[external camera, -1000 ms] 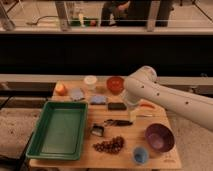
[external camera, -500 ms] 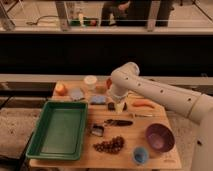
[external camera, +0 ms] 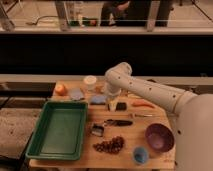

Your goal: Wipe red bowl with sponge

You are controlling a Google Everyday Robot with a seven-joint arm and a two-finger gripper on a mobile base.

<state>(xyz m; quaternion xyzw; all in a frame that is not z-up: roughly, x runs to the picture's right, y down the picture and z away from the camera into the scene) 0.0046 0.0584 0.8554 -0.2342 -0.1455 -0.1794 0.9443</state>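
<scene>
My gripper point(external camera: 112, 103) hangs down from the white arm's wrist over the back middle of the wooden table point(external camera: 85, 159). It is just right of the sponge point(external camera: 98, 100), a small light-blue pad, and just left of a black block point(external camera: 121, 106). Its jaws look open, with nothing held between them. The red bowl is hidden behind the arm's wrist.
A green tray point(external camera: 57, 130) fills the left side. At the back lie an orange fruit point(external camera: 60, 89), a grey-blue piece point(external camera: 76, 94) and a white cup point(external camera: 90, 81). Nearer are a black-handled utensil point(external camera: 118, 122), dark clustered bits point(external camera: 110, 145), a purple bowl point(external camera: 159, 137) and a blue cup point(external camera: 140, 155).
The arm has swung left and down. The gripper went from right of the red bowl to beside the sponge, and the wrist now covers the bowl.
</scene>
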